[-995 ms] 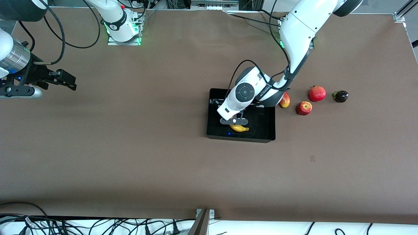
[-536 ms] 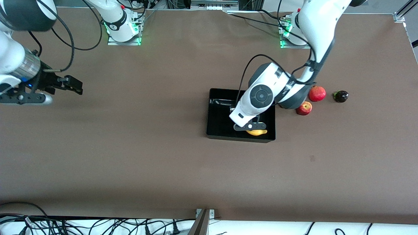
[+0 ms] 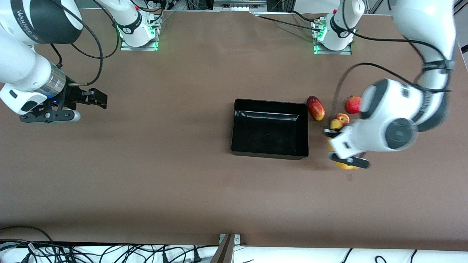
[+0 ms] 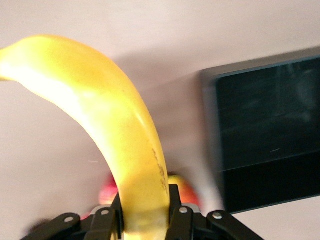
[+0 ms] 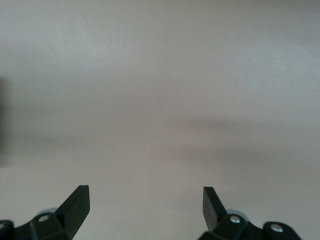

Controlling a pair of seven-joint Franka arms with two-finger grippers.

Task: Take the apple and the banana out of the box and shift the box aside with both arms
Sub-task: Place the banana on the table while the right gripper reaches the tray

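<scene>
Since the earlier frame, the left tool (image 3: 339, 148) had carried the banana (image 4: 115, 130) out of the box (image 3: 270, 128), clamped on it over the table (image 3: 164, 164) beside the apple (image 3: 342, 118). Right tool (image 5: 145, 207) waited, fingers spread wide, empty, over its end.

Left gripper (image 3: 338, 157): relocated from inside the box (image 3: 269, 128) to above bare table (image 3: 182, 164) just off the box's wall toward the left arm's end; clamped on the banana (image 3: 343, 165), which travels out of the box with it and now hangs clear of the table.

Box: interior now without fruit or arm over it.

Elongated red-yellow fruit (image 3: 316, 108): previously partly covered by the left arm, now fully exposed beside the box's corner.

Apple (image 3: 342, 118): now partly masked by the held banana's tip.

Dark round fruit: no longer visible, covered by the left arm.

Right gripper (image 3: 94, 98): shifted inward over the table from the right arm's end, fingers (image 5: 75, 205) spread apart.
</scene>
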